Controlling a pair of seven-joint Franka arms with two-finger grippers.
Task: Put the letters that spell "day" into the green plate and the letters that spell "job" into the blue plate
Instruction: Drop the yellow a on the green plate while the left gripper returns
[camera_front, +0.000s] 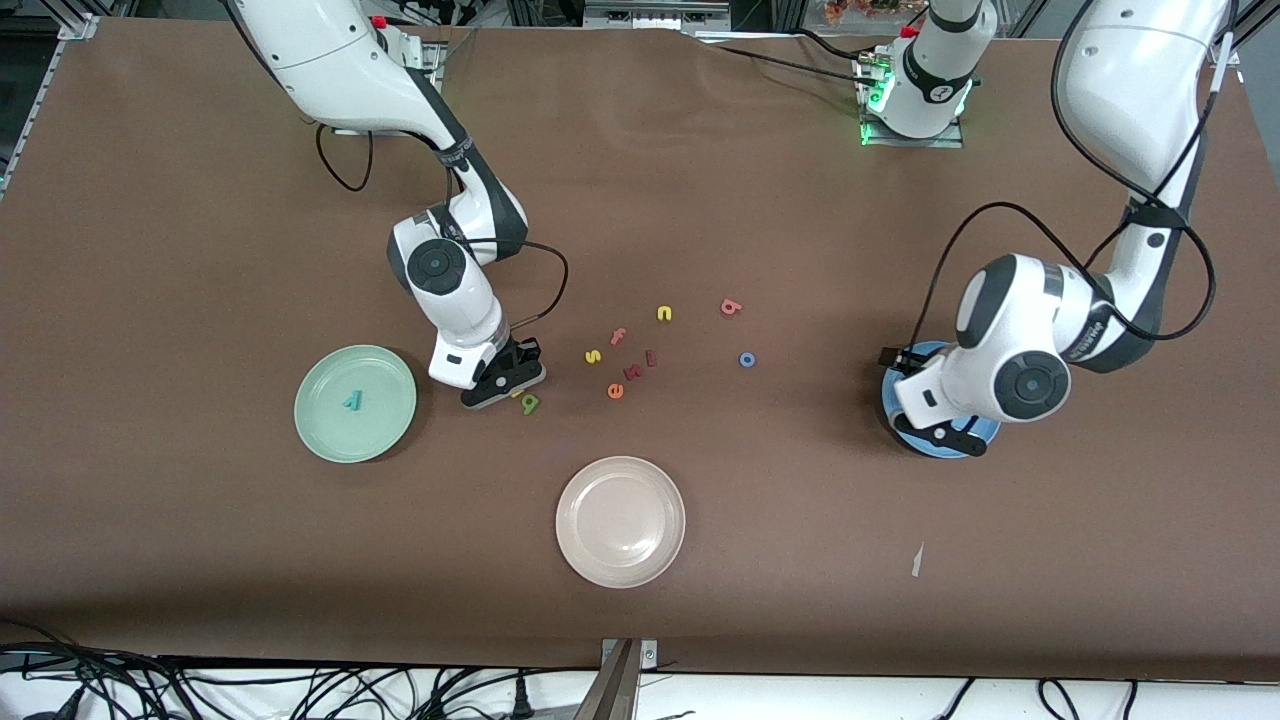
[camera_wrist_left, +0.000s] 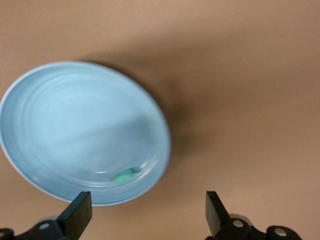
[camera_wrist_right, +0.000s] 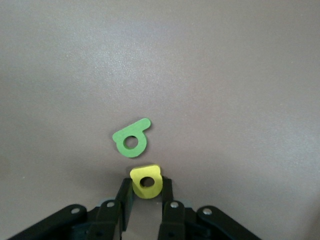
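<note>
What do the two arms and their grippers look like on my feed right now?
Both arms are glossy white with dark grey joint bands and round black joint caps. Loose black cables loop along each. The left gripper and right gripper have black fingers with bare screw heads.

A brown table (camera_front: 700, 180) carries three plates: the beige plate (camera_front: 620, 521) nearest the front camera, the green plate (camera_front: 355, 403) toward the right arm's end, the blue plate (camera_front: 940, 440) toward the left arm's. Scattered letters (camera_front: 625, 350) lie farther from the camera than the beige plate.

Bare table between green plate (camera_front: 355, 403) and beige plate (camera_front: 620, 521), loose letters (camera_front: 625, 358) crowding the middle
</note>
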